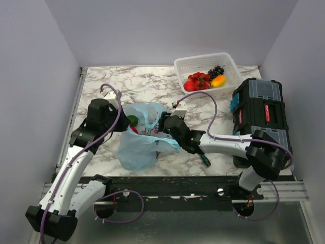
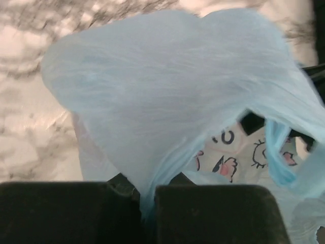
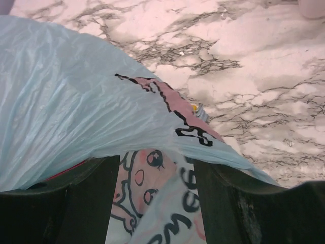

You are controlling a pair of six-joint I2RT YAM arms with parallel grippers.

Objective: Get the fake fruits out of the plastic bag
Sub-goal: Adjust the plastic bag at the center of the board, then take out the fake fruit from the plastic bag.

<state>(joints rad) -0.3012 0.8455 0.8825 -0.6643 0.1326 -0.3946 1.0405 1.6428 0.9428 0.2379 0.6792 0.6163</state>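
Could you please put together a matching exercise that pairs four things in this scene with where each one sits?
Things:
1. plastic bag
2. grape bunch
3. black toolbox
4. green fruit

Places:
A. at the right edge of the table
B. in the white basket
C. showing at the bag's open mouth
D. lying on the marble tabletop, towards its front edge

Pairs: 1-D, 2-B, 3-A, 4-C

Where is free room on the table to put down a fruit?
Widest: bare table behind the plastic bag, between the left edge and the white basket. Crowded: the middle, where the left gripper and right gripper meet the bag; the black toolbox fills the right side.
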